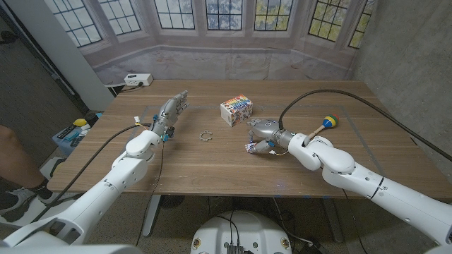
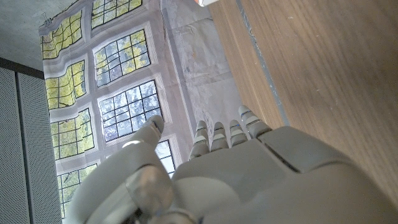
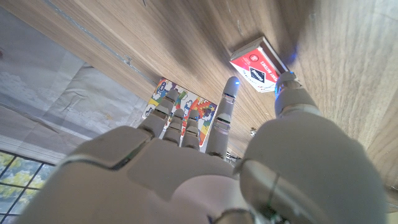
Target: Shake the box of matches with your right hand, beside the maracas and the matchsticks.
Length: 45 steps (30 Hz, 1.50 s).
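Wooden table (image 1: 212, 159); matchbox (image 1: 253, 147), colourful box (image 1: 236, 110), maraca (image 1: 323, 125), ring (image 1: 205, 135)

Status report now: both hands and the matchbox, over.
Left hand open, holding nothing. Right hand at the matchbox on the table, thumb touching, not lifted. Colourful box just beyond; path clear.

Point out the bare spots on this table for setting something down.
Bare wood along the table's near edge between the arms, and right of the maraca. Crowded mid-table: colourful box, small ring, matchbox at the right robot hand.
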{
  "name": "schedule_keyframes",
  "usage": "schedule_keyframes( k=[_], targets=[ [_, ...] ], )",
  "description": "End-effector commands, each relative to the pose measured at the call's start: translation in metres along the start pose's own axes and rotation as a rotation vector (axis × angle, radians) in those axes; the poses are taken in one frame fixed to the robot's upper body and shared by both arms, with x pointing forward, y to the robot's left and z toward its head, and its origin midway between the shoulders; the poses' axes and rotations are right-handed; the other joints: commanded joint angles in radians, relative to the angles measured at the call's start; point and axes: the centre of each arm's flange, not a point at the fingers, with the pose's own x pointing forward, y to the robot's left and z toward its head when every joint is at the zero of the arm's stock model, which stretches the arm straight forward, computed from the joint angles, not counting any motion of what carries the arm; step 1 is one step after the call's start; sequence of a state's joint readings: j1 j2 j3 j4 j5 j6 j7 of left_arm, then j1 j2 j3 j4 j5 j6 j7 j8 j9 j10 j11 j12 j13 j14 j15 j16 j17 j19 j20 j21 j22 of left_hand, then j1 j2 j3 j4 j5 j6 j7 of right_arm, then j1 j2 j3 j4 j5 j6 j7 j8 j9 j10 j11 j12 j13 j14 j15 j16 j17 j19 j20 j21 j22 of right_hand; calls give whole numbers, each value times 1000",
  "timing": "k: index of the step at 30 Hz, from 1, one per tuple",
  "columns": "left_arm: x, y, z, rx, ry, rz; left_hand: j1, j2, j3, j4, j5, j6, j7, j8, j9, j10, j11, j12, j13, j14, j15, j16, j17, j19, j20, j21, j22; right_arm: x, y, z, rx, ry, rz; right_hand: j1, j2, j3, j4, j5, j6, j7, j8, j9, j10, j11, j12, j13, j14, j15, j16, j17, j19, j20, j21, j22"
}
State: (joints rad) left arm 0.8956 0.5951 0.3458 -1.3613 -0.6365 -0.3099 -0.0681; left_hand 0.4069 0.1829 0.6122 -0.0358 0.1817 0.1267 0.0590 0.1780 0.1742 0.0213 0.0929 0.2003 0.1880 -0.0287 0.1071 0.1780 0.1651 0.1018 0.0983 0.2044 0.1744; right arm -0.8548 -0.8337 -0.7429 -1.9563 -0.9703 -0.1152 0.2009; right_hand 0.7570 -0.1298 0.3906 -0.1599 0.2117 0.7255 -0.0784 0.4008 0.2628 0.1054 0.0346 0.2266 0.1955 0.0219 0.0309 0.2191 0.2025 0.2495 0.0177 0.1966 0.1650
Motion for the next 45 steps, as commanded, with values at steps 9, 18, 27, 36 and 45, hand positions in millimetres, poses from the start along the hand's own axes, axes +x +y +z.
schedule_keyframes(
  k=[9, 18, 27, 36, 45],
  targets=[
    [-3, 0, -1, -1, 0, -2, 11, 2, -2, -6, 6, 10, -5, 6, 6, -1, 4, 9, 6, 0, 5, 2, 5, 4, 8, -2, 5, 1, 4, 0, 3, -2, 2, 19, 3, 12, 1, 11, 26, -7, 16, 4, 17, -7, 5, 3, 18, -4, 5, 5, 17, -3, 5, 5],
    [-2, 1, 0, -1, -2, -5, 11, 2, -2, -6, 6, 10, -4, 7, 6, -1, 4, 9, 6, -1, 5, 2, 5, 4, 7, -2, 5, 1, 4, -2, 7, -4, 12, 15, 5, 12, 6, 11, 48, -9, 25, 3, 30, -17, 4, 3, 24, -10, 7, 6, 23, -5, 4, 5],
    [-4, -1, -2, -3, 0, -6, 11, 2, -3, -6, 6, 10, -4, 6, 6, -3, 5, 9, 6, -1, 5, 2, 5, 3, 8, -2, 5, 0, 5, -5, 8, -8, 25, 15, 6, 12, 7, 10, 46, -14, 24, 1, 28, -22, 0, 3, 25, -12, 6, 6, 24, -6, 3, 5],
    [-5, -1, -1, 1, -2, -7, 12, 2, -4, -6, 6, 10, -4, 6, 6, -2, 4, 9, 6, -2, 5, 2, 5, 2, 9, -2, 5, 1, 5, -4, 9, -12, 17, 21, 12, 18, 6, 12, 71, -21, 32, -3, 39, -32, 0, 2, 32, -19, 7, 7, 30, -9, 3, 5],
    [-5, -2, -1, 0, 0, -10, 12, 2, -4, -6, 6, 10, -4, 6, 6, -3, 3, 9, 6, -2, 5, 2, 5, 2, 11, -2, 5, 1, 5, -4, 11, -12, 15, 25, 18, 22, 6, 14, 90, -24, 39, -6, 51, -36, 0, 2, 39, -21, 9, 8, 37, -12, 4, 5]
  ],
)
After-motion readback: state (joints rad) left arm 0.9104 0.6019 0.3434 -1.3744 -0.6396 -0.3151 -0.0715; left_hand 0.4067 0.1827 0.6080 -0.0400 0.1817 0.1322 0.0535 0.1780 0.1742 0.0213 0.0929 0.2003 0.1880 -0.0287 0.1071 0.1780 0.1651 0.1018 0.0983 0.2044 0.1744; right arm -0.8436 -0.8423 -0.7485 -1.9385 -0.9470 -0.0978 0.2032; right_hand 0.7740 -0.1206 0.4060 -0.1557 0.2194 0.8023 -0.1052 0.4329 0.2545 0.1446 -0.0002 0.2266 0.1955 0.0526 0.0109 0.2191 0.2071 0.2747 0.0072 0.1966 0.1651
